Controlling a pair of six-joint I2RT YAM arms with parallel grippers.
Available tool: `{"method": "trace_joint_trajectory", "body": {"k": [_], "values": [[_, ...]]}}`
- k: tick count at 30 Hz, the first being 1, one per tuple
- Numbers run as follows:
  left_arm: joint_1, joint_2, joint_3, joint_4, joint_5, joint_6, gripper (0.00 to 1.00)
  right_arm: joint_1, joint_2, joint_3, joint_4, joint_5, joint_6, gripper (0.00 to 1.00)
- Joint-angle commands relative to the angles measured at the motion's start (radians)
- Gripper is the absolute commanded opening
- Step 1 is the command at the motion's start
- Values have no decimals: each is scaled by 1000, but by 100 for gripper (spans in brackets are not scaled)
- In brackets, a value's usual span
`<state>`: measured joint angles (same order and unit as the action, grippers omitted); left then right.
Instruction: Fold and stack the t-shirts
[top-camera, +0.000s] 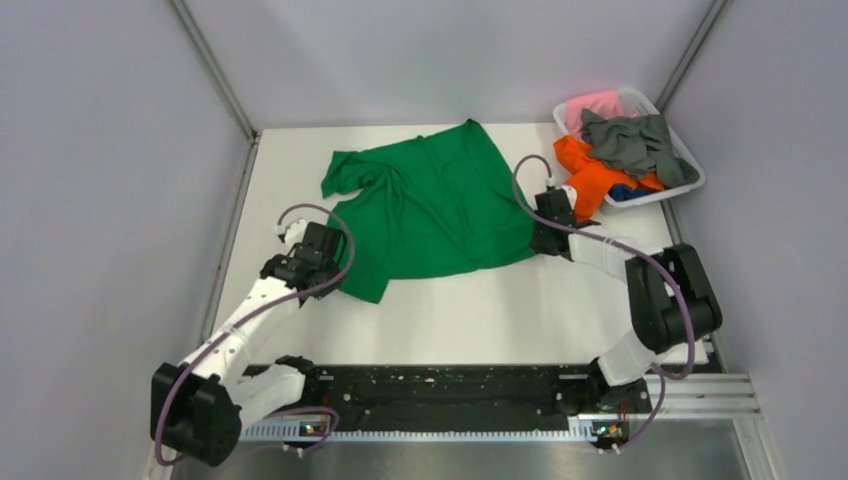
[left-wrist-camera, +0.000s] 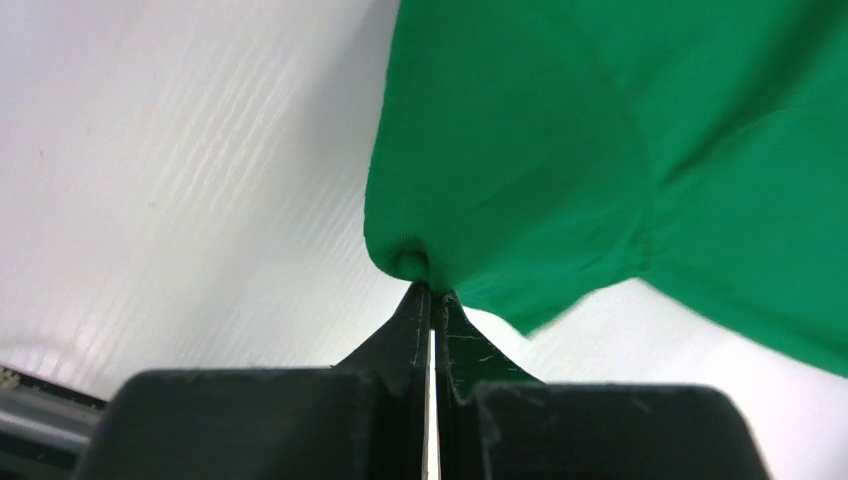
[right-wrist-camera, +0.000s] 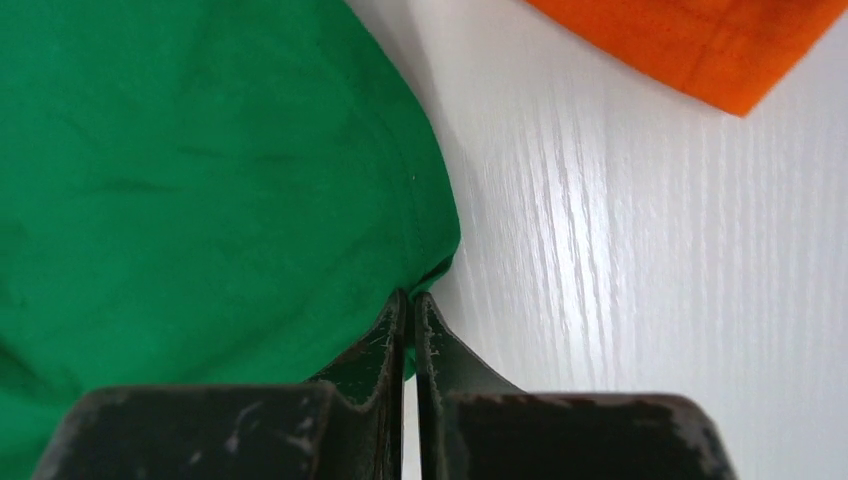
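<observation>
- Left end effector (left-wrist-camera: 432, 292): the jaws are together and clamped on a small bunched corner of the green t-shirt (top-camera: 440, 205). This is the near-left corner of the cloth. In the left wrist view the corner sits puckered just at the fingertips, and the rest of the shirt fans away ahead and to my right.
- Green t-shirt: it lies spread on the table (top-camera: 480, 320), roughly midway between my two arms. It is not fully flat. The far-left sleeve area is rumpled and creases run across the body.
- Governing relation: the near edge of the shirt runs left to right between my two grips, slightly skewed, with the left corner nearer my bases than the right corner. The body of the shirt extends from that edge toward the far side of the table. Each arm holds the corner on its own side, so neither has to cross over.
- Judgement: any lift, pull or fold from here has to be made by both arms together, keeping that edge taut.
- Right end effector (right-wrist-camera: 408, 300): the jaws are together, pinching the hemmed near-right corner of the green t-shirt. Bare table lies just to its right.
- Remaining stock: the orange t-shirt (top-camera: 590, 180) hangs over the rim of the white basket (top-camera: 693, 168), near the right end effector but not touching it. The grey t-shirt (top-camera: 630, 140), pink t-shirt (top-camera: 592, 105) and blue t-shirt (top-camera: 622, 192) are in the basket, unfolded.
</observation>
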<state>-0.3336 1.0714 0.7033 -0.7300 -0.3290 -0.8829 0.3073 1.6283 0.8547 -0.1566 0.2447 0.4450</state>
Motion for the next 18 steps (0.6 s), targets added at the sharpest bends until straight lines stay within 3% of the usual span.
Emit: {"method": "trace_joint_trajectory", "body": {"k": [1,10,18], "values": [[3,-124,142,-15,-59,54,0,-1,-227,-20,-31,-54,-41,0],[3,-382,445,54,-1,207,0,9,-675,110,-113,-190,-64,0],[3,-394,843,80,163,329,0,10,-836,459,-228,-302,-107,0]]}}
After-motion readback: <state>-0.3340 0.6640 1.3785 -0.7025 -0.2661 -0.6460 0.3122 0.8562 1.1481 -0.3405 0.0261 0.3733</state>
